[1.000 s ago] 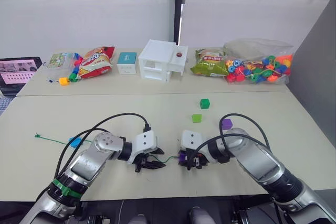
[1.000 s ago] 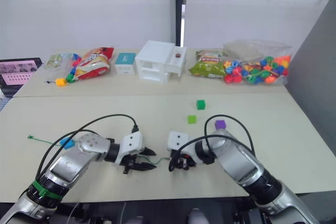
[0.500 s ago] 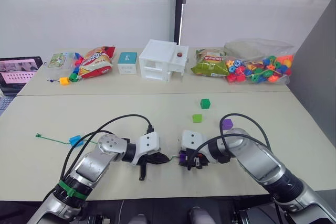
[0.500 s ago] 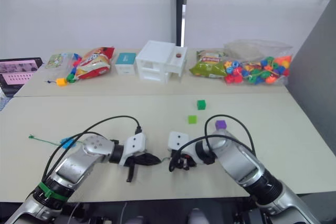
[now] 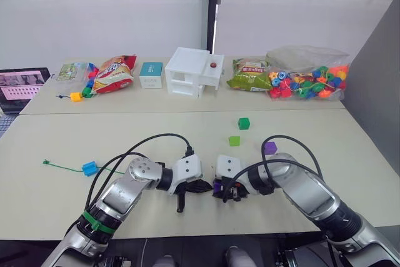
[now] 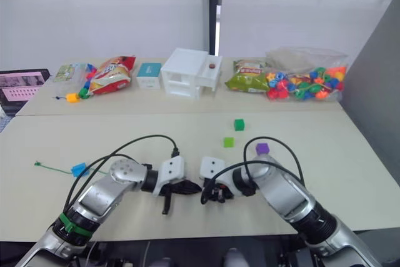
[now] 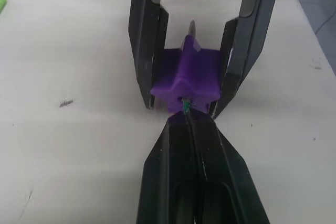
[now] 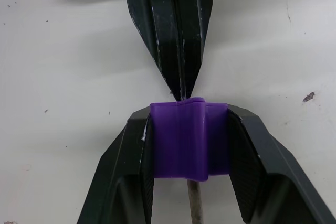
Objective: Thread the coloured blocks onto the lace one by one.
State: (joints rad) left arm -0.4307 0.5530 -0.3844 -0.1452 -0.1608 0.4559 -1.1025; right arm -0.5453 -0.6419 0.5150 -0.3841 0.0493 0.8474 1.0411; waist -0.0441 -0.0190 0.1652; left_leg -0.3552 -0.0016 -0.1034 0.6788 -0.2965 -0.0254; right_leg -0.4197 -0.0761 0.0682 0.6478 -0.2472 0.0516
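**Second block on the tip, three loose blocks left**

Caught mid-threading near the front edge of the tabletop (image 5: pixel 56 136). Right gripper (image 8: pixel 190 145) clamped on a purple block (image 8: pixel 190 139), one finger on each side face. Left gripper (image 7: pixel 194 124) closed on the lace (image 7: pixel 185 107) just behind its stiff pale tip (image 7: pixel 191 27), pressed up against the block's near face. Tip already through the bore and poking out the far side, seen past the block in the left wrist view and below it in the right wrist view. So, by judgement, insertion done for this block; pulling it down along the cord still to come.

Light blue block (image 5: pixel 90 168) apparently sitting on the lace far out on the robot's left, close to the knotted end (image 5: pixel 45 162); likely threaded, though too small to confirm. Still loose on the tabletop: two green blocks (image 5: pixel 234 141) (image 5: pixel 244 123) and a second purple block (image 5: pixel 270 148), all beyond the right gripper and well apart from the lace. Roughly two of five handled, three untouched.

Orientation: the lace's stiff end lying level with the tabletop, long axis running left to right between the two grippers, tip pointing toward the robot's right, into and through the held block. Block's bore lined up with that same axis. Rest of the cord trailing back leftward, under the left arm, toward the knot.
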